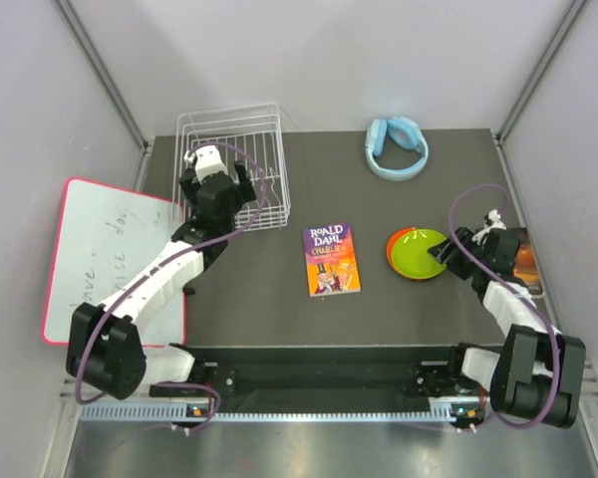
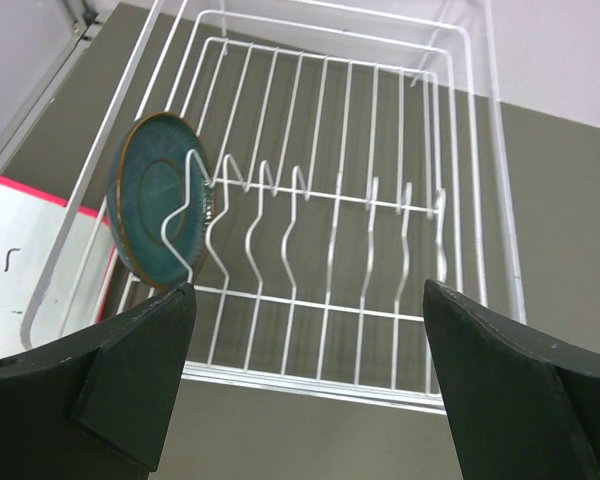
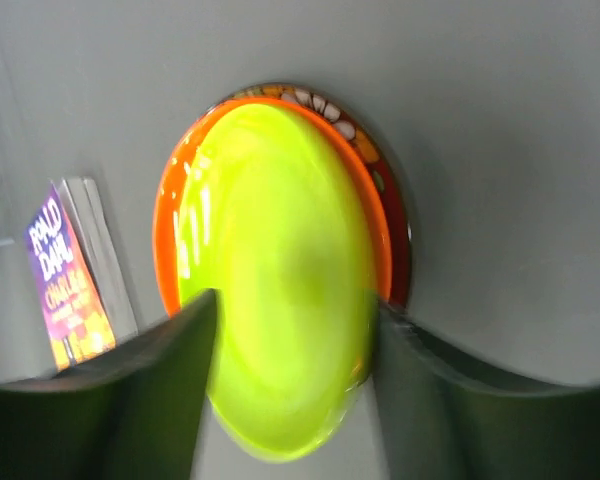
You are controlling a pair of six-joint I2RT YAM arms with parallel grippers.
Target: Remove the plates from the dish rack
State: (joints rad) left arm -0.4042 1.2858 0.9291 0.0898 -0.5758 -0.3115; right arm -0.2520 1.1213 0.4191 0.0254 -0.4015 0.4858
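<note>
Plates (image 1: 416, 254): we count four. One dark green plate (image 2: 155, 200) stands upright at the left end of the dish rack (image 1: 241, 149), against a prong. The lime green plate (image 3: 280, 300), orange plate (image 3: 170, 230) and red plate (image 3: 325, 103) lie stacked at the table's right. One book (image 1: 332, 259) lies between; headphones (image 1: 397, 147) lie behind. The left gripper (image 2: 308, 300) hovers over the rack, jaws wide apart. The right gripper (image 1: 445, 255) sits low at the stack, jaws apart.
</note>
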